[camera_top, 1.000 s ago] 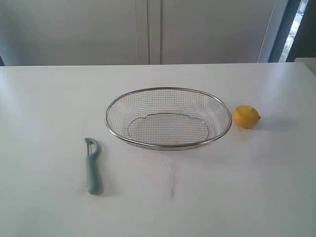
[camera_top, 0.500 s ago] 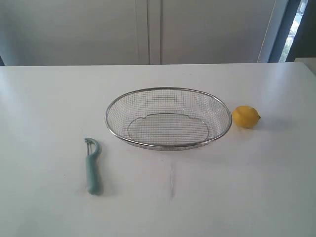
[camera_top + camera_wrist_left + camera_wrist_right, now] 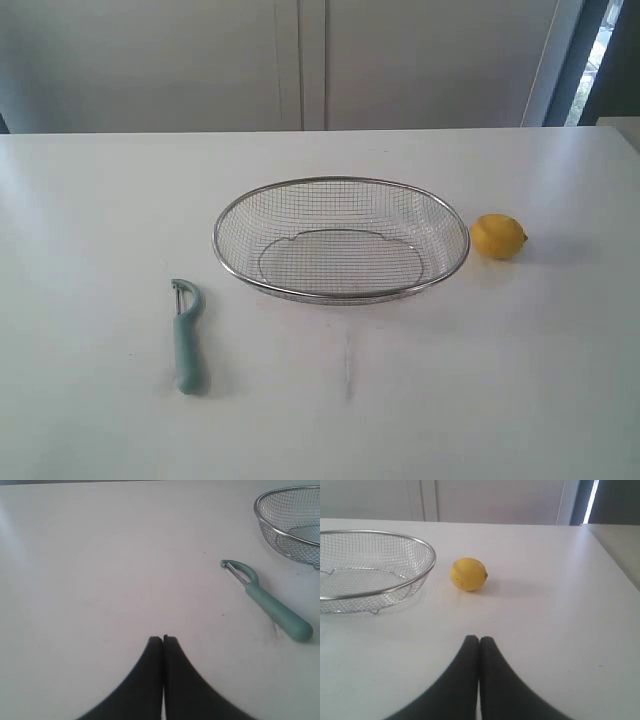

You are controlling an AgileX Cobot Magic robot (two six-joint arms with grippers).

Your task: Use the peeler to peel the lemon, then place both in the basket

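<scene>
Jaws on both arms pinched together, empty. Peeler (image 3: 186,345) left of basket (image 3: 340,180), lemon (image 3: 498,237) right: we reckon one item per arm.

On my counter (image 3: 100,200) the silver wire-mesh basket (image 3: 340,297) sits upright in the middle, a wide, shallow oval. The lemon (image 3: 498,237) rests just beside its right rim, yellow, skin whole, nub pointing right. The teal-handled peeler (image 3: 186,337) lies flat on my left, apart from the basket, its blade head nearer the basket.
</scene>
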